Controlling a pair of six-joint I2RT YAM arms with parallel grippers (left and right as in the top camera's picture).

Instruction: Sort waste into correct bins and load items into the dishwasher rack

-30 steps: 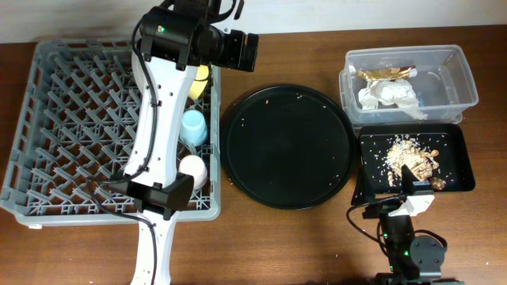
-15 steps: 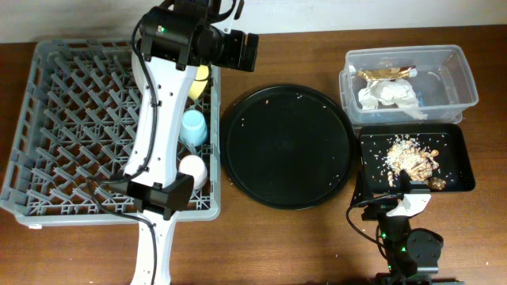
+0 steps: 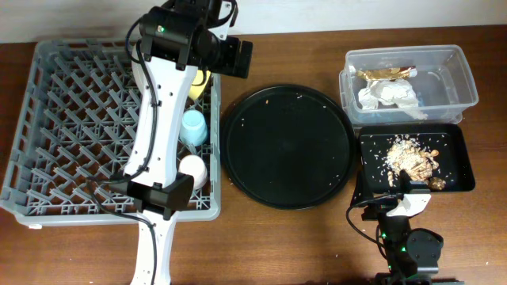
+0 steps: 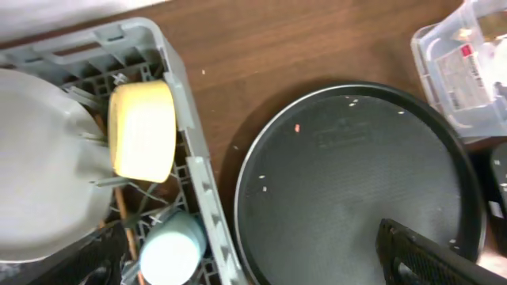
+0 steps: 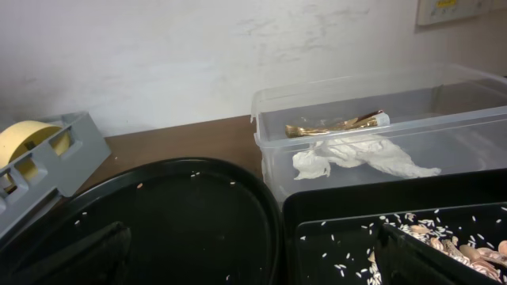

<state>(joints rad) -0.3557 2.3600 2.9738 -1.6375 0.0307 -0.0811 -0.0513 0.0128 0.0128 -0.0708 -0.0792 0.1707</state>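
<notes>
Round black tray point(image 3: 287, 146): large and flat with a low raised rim, lying in the middle of the table.
Specks on the tray point(image 3: 297, 96): pale bits scattered thinly, most near its far rim; the left wrist view shows one small orange one point(image 4: 297, 127).
Tray marking point(image 4: 337, 138): a faint moulded stamp near the centre, unreadable.
Table point(image 3: 301, 49): dark brown wood with visible grain.
Wall point(image 5: 158, 55): off-white and scuffed, behind the far edge.
Wall plate point(image 5: 447, 9): pale, cut off by the frame.

Grey-green plate point(image 4: 40, 166) cut off at left edge, yellow bowl point(image 3: 203, 83) mostly under arm point(image 3: 154, 119)
</notes>
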